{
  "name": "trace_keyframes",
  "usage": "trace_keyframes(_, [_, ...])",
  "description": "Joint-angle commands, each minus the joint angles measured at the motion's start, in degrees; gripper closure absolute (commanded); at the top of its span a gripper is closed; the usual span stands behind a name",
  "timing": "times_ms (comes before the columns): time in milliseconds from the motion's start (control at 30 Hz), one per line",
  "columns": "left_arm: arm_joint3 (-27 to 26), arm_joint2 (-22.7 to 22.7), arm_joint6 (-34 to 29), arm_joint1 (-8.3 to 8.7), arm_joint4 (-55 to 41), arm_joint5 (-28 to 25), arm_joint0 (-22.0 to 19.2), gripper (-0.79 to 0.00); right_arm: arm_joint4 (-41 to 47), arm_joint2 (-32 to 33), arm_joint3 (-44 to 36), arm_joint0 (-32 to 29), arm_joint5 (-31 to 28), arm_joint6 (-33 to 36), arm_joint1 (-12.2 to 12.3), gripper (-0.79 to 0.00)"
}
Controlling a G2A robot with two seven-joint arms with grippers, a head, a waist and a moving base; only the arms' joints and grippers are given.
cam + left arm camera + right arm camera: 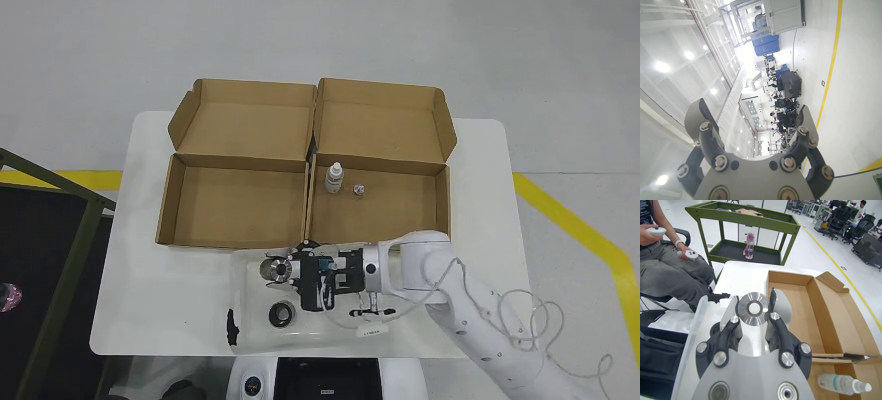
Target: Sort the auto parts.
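The right end effector (754, 303) grips a metal ring part (754, 308) by its rim above the clear tray (694, 321); the left cardboard box (800, 313) lies just beside it, past the tray's edge. The left end effector (753, 111) is spread wide, aimed into the room

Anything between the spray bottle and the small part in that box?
No. In the top view the spray bottle and the small part are apart, with only bare box floor between them.
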Motion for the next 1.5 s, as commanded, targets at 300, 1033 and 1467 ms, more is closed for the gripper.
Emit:
trace_keyframes(300, [0.0,0.0,0.0,0.00,0.0,0.0,0.0,-0.785,4.4,7.8,-1.6,-2.2,1.1,-3.9,1.2,0.000])
trace_keyframes(1033, [0.0,0.0,0.0,0.00,0.0,0.0,0.0,-0.785,8.6,11.1,2.3,-0.6,5.4,-9.1,1.1,0.000])
trace_keyframes(1467, [0.0,0.0,0.0,0.00,0.0,0.0,0.0,-0.785,8.9,5.2,11.7,7.4,10.8,-7.9,-0.9,0.000])
